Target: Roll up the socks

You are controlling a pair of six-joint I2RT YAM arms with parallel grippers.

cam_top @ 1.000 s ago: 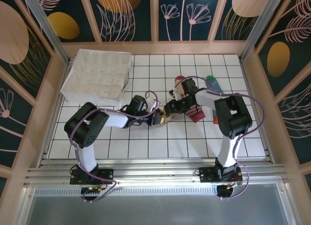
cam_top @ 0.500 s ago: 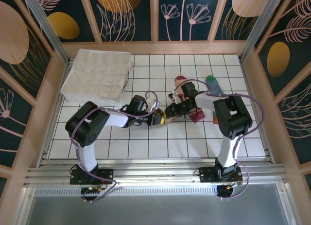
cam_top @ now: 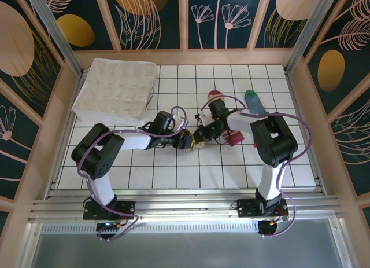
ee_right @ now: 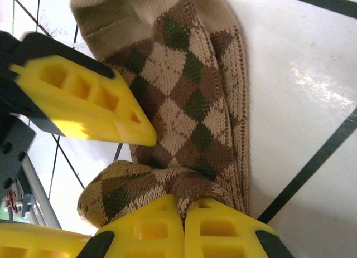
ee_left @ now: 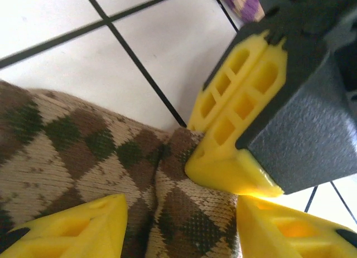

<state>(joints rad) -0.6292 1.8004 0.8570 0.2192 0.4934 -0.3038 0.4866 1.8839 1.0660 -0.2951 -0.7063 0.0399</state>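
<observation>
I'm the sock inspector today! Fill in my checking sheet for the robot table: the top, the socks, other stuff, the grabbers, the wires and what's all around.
Surface: white tiled table, no spills seen.
Job's things: argyle sock lies folded between the grippers. Red-toed sock is partly under the right arm. Green-toed sock lies flat, farther right.
Clutter: white tray at the far left corner.
Grippers: left gripper open, astride the argyle sock; right gripper shut on its fold.
Cables: purple cables loop along both arms.
Surroundings: wooden frame with flowered panels.
</observation>
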